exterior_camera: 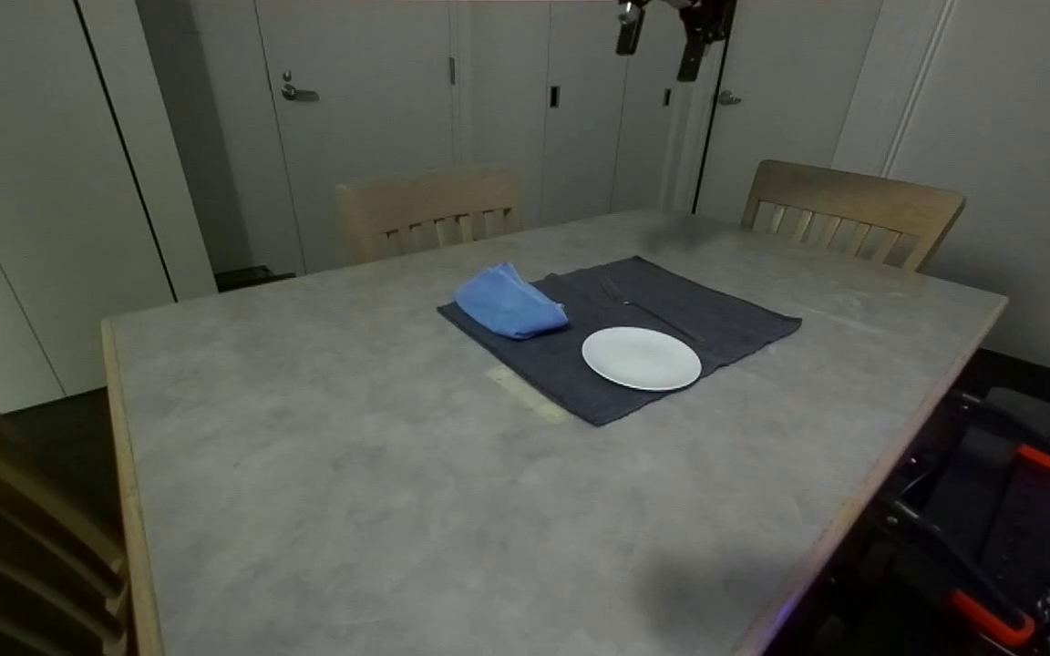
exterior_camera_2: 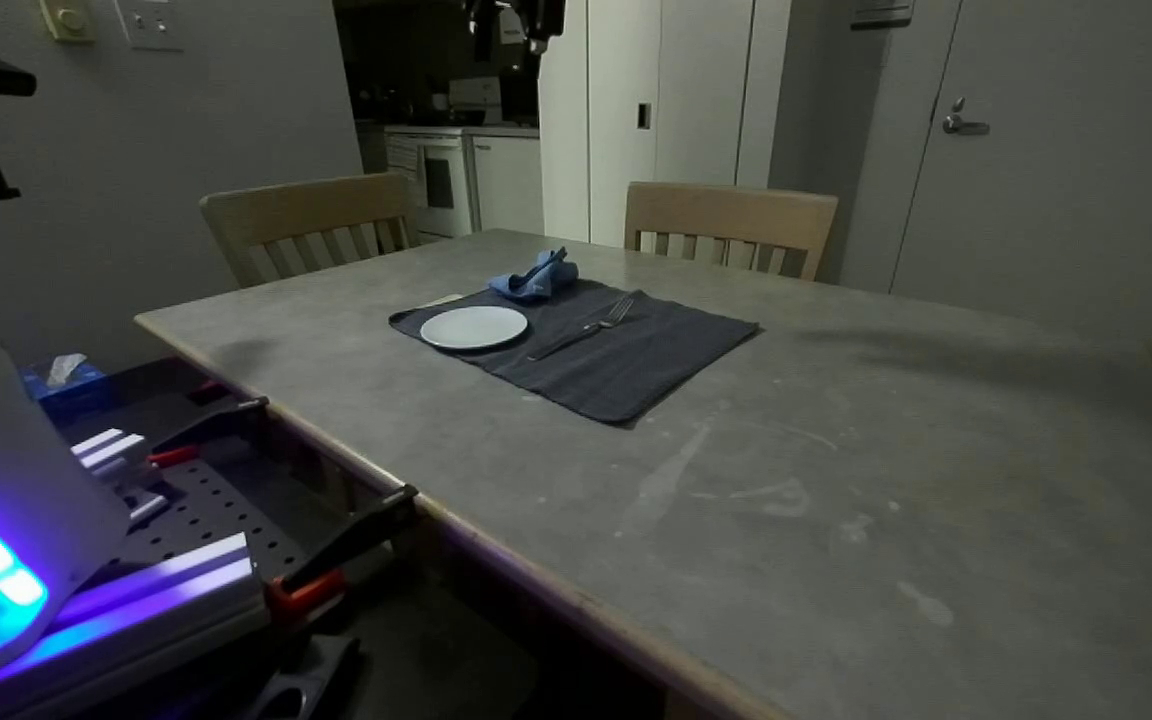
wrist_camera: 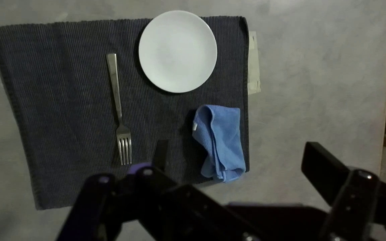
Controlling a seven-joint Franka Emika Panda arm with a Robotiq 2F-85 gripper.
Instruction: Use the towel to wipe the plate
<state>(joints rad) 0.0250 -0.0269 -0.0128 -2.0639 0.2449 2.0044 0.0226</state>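
Note:
The light-blue towel [wrist_camera: 228, 140] lies crumpled and folded on a corner of the dark grey placemat, seen in both exterior views [exterior_camera: 509, 302] [exterior_camera_2: 536, 278]. The round white plate [wrist_camera: 178, 52] lies flat near the placemat's edge, apart from the towel; it also shows in both exterior views [exterior_camera: 642, 358] [exterior_camera_2: 474, 327]. My gripper [wrist_camera: 239, 154] is open and empty, high above the table, with its fingers wide apart. In the exterior views it hangs at the top edge [exterior_camera: 659, 56] [exterior_camera_2: 509, 38]. Nothing touches the towel or plate from above.
The dark grey placemat [wrist_camera: 69, 110] lies on the grey table [exterior_camera: 352, 456]. A fork [wrist_camera: 116, 90] lies on it beside the plate. Tape [wrist_camera: 254, 63] sticks out at its edge. Wooden chairs [exterior_camera: 853, 205] [exterior_camera_2: 731, 215] stand around the table. Clamps [exterior_camera_2: 356, 535] grip the table's edge near the robot base.

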